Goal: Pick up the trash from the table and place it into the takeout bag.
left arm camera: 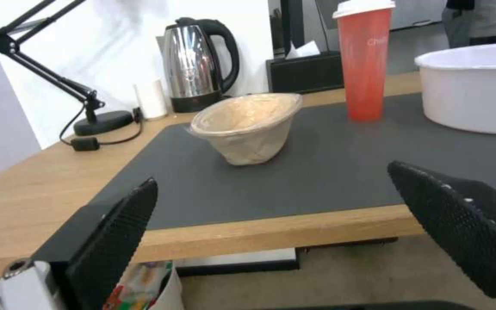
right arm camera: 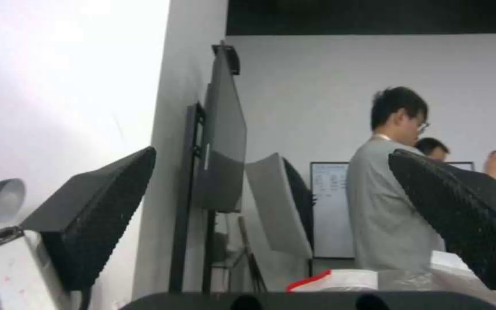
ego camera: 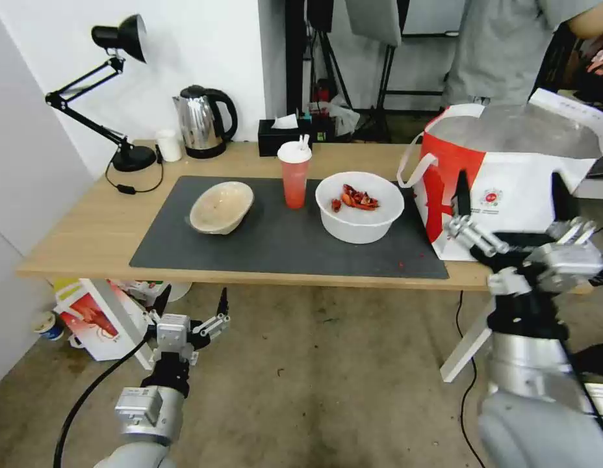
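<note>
Head view, white bowl holding crayfish shells, both grippers spread, empty.

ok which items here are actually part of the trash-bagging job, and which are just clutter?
Job:
- white bowl with crayfish shells
- red cup with lid and straw
- beige bowl
- takeout bag, at the table's right end
- left gripper and right gripper, both open, holding nothing

Clutter:
- kettle
- desk lamp
- small white cup
- black tissue box
- red-and-white box on the floor
</note>
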{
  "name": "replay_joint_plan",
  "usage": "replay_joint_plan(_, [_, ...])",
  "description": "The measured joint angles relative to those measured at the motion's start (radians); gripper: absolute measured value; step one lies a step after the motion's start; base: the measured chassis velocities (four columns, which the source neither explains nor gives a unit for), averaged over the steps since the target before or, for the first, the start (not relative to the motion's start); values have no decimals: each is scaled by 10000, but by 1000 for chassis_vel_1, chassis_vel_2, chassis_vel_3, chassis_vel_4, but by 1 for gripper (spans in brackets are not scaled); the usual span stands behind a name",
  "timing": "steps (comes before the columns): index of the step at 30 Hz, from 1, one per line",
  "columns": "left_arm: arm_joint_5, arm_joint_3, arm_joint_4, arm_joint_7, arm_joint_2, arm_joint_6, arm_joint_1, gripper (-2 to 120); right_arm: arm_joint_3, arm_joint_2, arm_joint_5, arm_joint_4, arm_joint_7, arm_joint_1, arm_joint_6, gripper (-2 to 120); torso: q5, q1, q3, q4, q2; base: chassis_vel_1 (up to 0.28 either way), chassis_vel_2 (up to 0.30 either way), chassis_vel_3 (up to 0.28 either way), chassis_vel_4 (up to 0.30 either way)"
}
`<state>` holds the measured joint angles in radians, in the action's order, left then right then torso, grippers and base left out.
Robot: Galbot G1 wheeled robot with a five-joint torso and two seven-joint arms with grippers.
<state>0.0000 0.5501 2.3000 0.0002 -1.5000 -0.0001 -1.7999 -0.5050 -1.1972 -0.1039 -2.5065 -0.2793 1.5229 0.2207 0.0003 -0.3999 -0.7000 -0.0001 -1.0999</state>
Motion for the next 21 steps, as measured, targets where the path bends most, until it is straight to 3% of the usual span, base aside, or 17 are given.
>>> replay_joint_plan(7, [0,0,0,0,0,0,-1,100,-982,953,-1972,17,859,-380,-825,100,1,0,0,1,-1,0,0,0,0])
replay_joint_plan(8, [0,-1,0,-1,0,0,-1,100,-1355,1578,-2855,29,1119,-548,-1303,100,1,-1,0,-1,0,0,0,0,0])
replay_joint_plan(11, [0,0,0,-2,-1,0,0,100,-1558,1977,-3383,31,1242,-645,-1610,100,-3,-1,0,1,0,0,0,0,0])
replay_joint_plan(13, [0,0,0,-2,0,0,-1,100,-2143,3271,-4832,41,1471,-931,-2574,100,-2,-1,0,2,0,0,0,0,0])
replay_joint_plan(19, [0,0,0,-2,0,0,0,100,-2594,4384,-5992,46,1546,-1104,-3637,100,-2,-1,1,2,0,0,0,0,0])
replay_joint_plan(21, [0,0,0,-2,0,0,-1,100,-2614,4442,-6057,46,1548,-1100,-3713,100,-2,-1,1,2,0,0,0,0,0])
